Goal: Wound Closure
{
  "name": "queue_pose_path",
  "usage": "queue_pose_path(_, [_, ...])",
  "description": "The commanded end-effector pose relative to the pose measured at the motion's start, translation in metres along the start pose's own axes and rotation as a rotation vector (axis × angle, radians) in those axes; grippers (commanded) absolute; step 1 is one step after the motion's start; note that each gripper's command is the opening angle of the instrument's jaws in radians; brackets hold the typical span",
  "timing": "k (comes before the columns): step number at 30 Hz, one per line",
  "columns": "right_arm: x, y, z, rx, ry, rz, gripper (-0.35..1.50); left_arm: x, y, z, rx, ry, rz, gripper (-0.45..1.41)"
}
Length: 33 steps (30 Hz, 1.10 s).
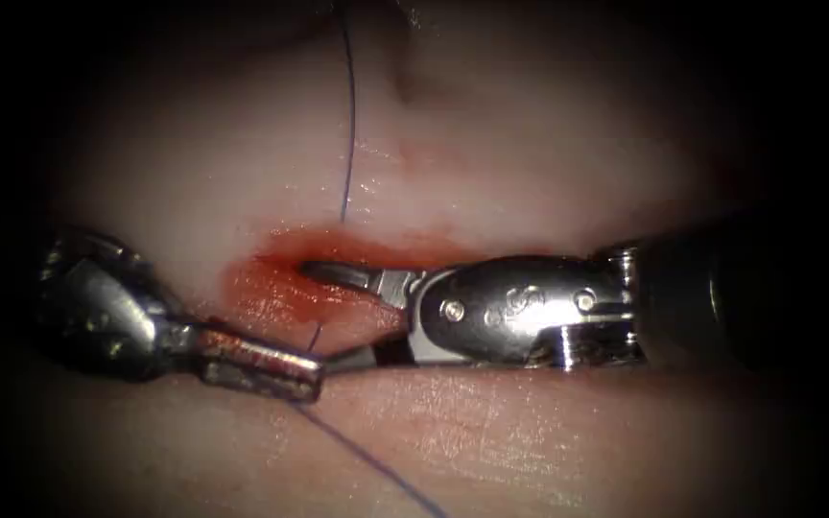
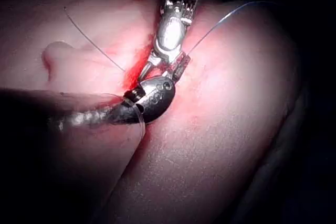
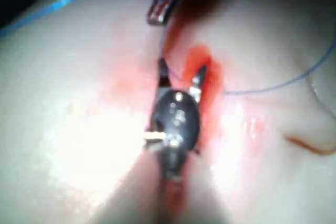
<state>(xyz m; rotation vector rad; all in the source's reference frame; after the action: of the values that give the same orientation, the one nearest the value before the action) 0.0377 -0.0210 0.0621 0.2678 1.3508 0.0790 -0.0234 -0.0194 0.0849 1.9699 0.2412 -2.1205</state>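
Here the right tool (image 1: 333,317) stands with jaws spread wide and empty, one tip in the cut (image 1: 376,251). The left tool (image 1: 271,369), jaws closed, seems to pinch the thread (image 1: 348,115) beside it. No needle can be made out, and a sharp tug could tear the tissue (image 1: 530,153).

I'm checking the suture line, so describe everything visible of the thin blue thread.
The thin blue thread looks like a fine, smooth single strand. In the endoscope view it runs in a loose, gentle curve down the pale tissue to the red, wet cut, shows again briefly below the cut, and passes by the tip of the left arm's shut metal tool, then slants off across the tissue. The right arm's silver tool is open astride it. Whether the left tool grips it cannot be told.
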Motion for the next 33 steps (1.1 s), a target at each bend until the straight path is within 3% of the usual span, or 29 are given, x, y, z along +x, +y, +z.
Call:
queue_pose_path(1, [-0.0001, -0.0008, 0.0012, 0.013, 0.011, -0.014, 0.81, -0.0004, 0.0005, 0.0006, 0.004, -0.003, -0.008, -0.45])
queue_pose_path(21, [0.0046, -0.0024, 0.0031, 0.003, 0.063, -0.044, 0.44, -0.0003, 0.0008, 0.0005, 0.002, -0.040, -0.050, -0.45])
queue_pose_path(23, [0.0048, -0.0027, 0.0035, 0.002, 0.063, -0.051, 0.29, -0.0003, 0.0009, 0.0005, 0.002, -0.040, -0.050, -0.45])
queue_pose_path(25, [0.0048, -0.0030, 0.0038, 0.023, 0.057, -0.054, -0.35, -0.0002, 0.0009, 0.0006, 0.000, -0.042, -0.051, -0.45])
queue_pose_path(33, [0.0043, -0.0022, 0.0030, 0.006, 0.032, -0.076, -0.35, -0.0002, 0.0010, 0.0005, 0.000, -0.042, -0.056, -0.45])
